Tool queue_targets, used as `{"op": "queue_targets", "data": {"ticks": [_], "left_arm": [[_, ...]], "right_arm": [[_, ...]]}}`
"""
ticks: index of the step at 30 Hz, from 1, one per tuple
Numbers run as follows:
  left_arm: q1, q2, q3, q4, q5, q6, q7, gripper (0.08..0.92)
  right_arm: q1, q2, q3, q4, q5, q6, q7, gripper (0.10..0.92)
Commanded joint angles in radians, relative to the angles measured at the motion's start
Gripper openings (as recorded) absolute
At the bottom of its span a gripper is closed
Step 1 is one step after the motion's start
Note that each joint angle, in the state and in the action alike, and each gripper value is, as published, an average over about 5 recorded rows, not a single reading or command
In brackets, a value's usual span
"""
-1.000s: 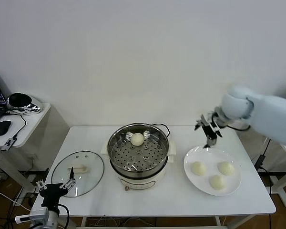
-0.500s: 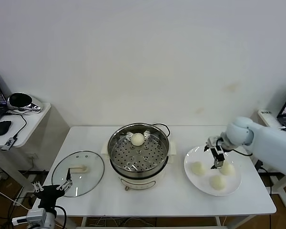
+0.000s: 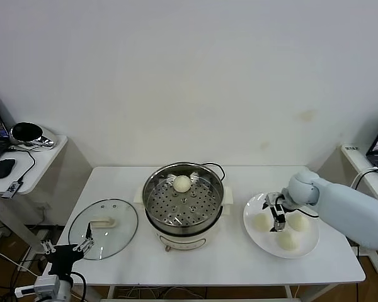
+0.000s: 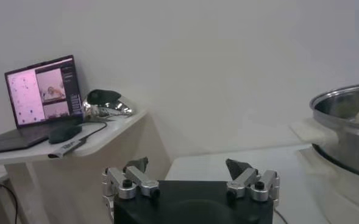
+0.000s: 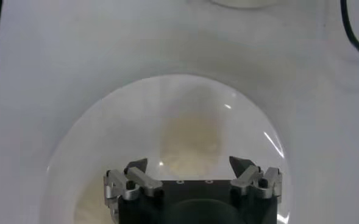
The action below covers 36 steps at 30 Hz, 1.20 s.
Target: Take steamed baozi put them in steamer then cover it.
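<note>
The steamer stands mid-table with one baozi on its perforated tray. Three more baozi lie on a white plate to its right. My right gripper hangs low over the plate, between the two rear buns and closest to the left one. In the right wrist view it is open, with a blurred baozi just beyond the fingertips. The glass cover lies flat left of the steamer. My left gripper is parked open by the table's front left corner.
A side table on the far left carries a laptop, a mouse and headphones. A power cord runs behind the steamer. The left wrist view shows the steamer's wall off to one side.
The right arm has dropped down over the plate, ending beside the left baozi. The left gripper has shifted slightly.
</note>
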<state>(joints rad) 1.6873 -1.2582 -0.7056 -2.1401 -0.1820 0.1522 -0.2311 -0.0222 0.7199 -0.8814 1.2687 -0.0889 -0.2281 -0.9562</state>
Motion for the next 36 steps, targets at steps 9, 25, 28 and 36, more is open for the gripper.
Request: {"op": "queue_targets", "data": {"ticks": [9, 25, 28, 36], "left_arm": [[0.000, -0.004, 0.001, 0.002, 0.001, 0.000, 0.000, 0.823], [0.000, -0.004, 0.003, -0.010, 0.001, 0.001, 0.001, 0.823], [-0.001, -0.005, 0.006, -0.012, 0.001, 0.001, 0.001, 0.823], [-0.003, 0.010, 0.012, -0.017, -0.001, 0.002, 0.001, 0.823]], "right_arm": [[-0.046, 0.056, 0.045, -0.061, -0.038, 0.001, -0.016, 0.760], [0.135, -0.046, -0.020, 0.042, 0.054, -0.002, -0.144, 0.552], [0.222, -0.087, -0.060, 0.090, 0.116, -0.017, -0.176, 0.551], [0.673, -0.069, -0.328, 0.188, 0.376, -0.084, -0.194, 0.552]]}}
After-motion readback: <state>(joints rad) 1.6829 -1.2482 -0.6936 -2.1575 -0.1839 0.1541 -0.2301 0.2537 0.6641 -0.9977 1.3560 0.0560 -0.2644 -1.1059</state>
